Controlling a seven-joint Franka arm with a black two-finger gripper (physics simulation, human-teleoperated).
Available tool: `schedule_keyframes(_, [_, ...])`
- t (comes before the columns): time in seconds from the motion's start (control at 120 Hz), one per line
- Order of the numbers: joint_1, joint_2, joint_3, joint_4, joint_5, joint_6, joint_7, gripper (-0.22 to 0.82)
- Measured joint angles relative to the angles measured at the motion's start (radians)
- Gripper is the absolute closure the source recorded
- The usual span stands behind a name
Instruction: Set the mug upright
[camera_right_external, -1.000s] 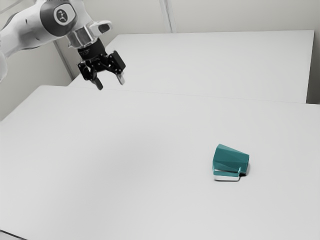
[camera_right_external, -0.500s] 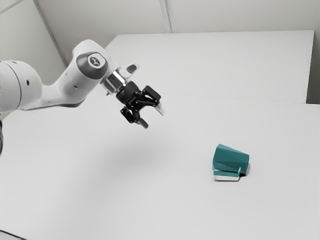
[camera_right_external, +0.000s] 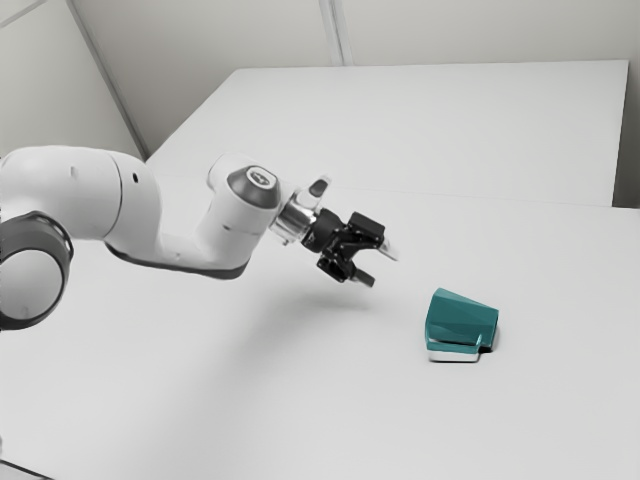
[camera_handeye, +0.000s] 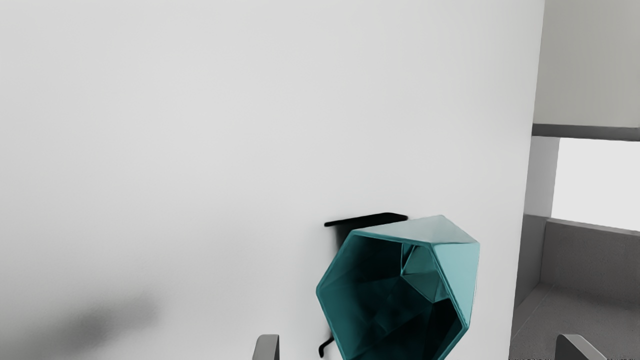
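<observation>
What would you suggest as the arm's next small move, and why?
I would probably ease the open jaws forward and down toward the mug: it lies on its side on the table, mouth facing them, and they hang in the air short of it.

Arm (camera_right_external: 185, 250): white, enters from exterior view's left, extends toward exterior view's right. Thick segment (camera_right_external: 85, 190) roughly level; round joint (camera_right_external: 30, 287) below it, dark ring around. Forearm (camera_right_external: 165, 252) slopes slightly down, then arm bends upward to wrist (camera_right_external: 253, 187), dark cap noted. Silver collar (camera_right_external: 296, 216) between wrist and gripper (camera_right_external: 380, 267). Gripper: black, pitched obliquely down, pointing toward exterior view's right. Fingers (camera_handeye: 266, 348) spread wide, tips well apart; in exterior view, one tip pale, other darker.
</observation>
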Motion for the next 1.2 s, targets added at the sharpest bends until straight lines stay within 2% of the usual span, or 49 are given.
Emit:
schedule_keyframes(0.583, [-0.008,0.074,-0.129,-0.004,-0.195,0.041,0.245,0.02])
schedule_keyframes(0.9, [-0.007,0.131,-0.152,0.007,-0.254,0.023,0.328,0.16])
schedule_keyframes(1.2, [-0.004,0.155,-0.163,0.023,-0.268,0.001,0.384,0.4])
